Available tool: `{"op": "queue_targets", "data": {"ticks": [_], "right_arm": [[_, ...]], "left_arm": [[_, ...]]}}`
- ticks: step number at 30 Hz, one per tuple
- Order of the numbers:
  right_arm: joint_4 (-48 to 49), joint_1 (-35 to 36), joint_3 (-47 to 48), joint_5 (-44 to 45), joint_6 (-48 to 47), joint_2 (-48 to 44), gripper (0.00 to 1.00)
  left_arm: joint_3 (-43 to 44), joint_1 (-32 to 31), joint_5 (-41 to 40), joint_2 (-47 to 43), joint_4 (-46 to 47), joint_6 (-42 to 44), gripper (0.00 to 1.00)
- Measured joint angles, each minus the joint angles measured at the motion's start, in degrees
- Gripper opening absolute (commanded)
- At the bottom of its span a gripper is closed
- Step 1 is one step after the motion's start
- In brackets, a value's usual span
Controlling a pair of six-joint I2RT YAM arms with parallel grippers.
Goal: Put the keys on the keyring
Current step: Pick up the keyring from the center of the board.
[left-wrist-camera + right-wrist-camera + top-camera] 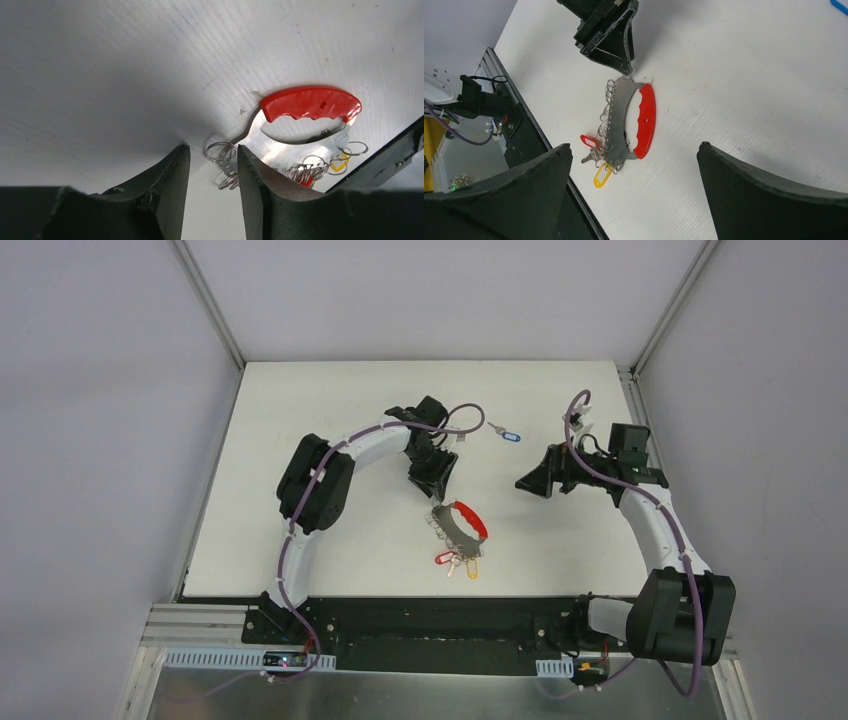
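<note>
The left hand [214,155] stands open astride the grey end of the keyring [272,145], not yet pinching; next, I reckon, it must clamp there while the empty, wide-open right hand [533,482] fetches the blue-tagged key [508,436].

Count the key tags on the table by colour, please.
Blue tag: 1
Red tag: 1
Yellow tag: 1
Total: 3
</note>
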Motion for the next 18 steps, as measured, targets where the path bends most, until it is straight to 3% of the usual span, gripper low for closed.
{"op": "queue_targets", "data": {"ticks": [18], "right_arm": [[-1.31,-0.74,0.02,-1.01,-0.68,2.08,1.00]], "left_arm": [[-5.79,-3.10,-2.45,-3.39,4.70,-2.34,0.37]]}}
